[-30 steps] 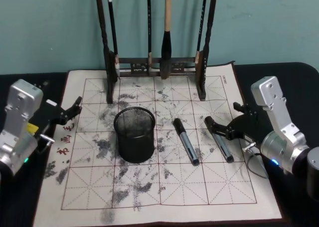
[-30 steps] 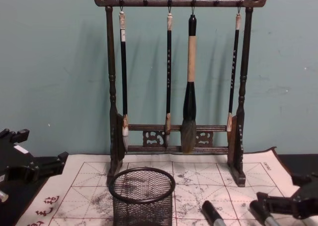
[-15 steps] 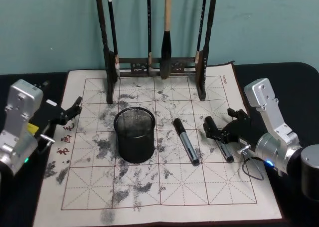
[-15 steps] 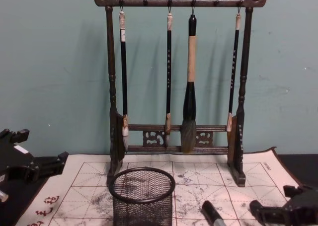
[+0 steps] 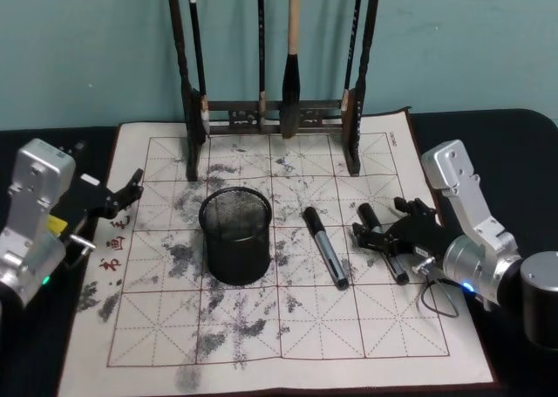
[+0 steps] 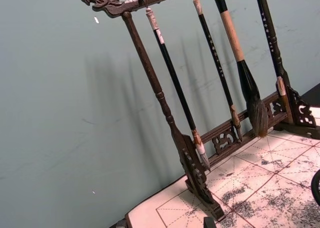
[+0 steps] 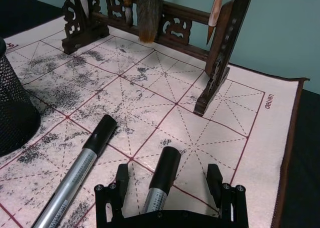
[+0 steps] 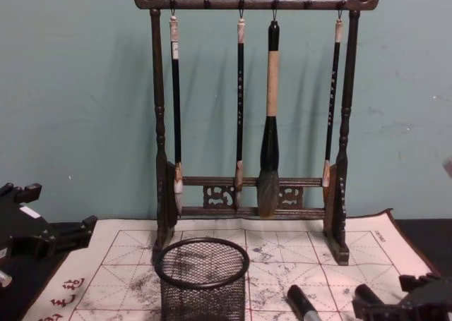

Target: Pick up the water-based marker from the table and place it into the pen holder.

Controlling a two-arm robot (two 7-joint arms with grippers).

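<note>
on gridded mat (image 5: 261,331), right end effector (image 7: 167,174) spread astride cylindrical marker (image 7: 160,184), left end effector (image 5: 128,195) spread at its edge

A black worktop (image 5: 514,144) is seen, left bare at both sides. A cream mat (image 5: 288,327) is laid flat on it and is covered by a red grid (image 5: 349,323). Grey ink stains (image 5: 240,331) are spread over the mat, and red characters (image 5: 112,240) are printed near its left edge.
</note>
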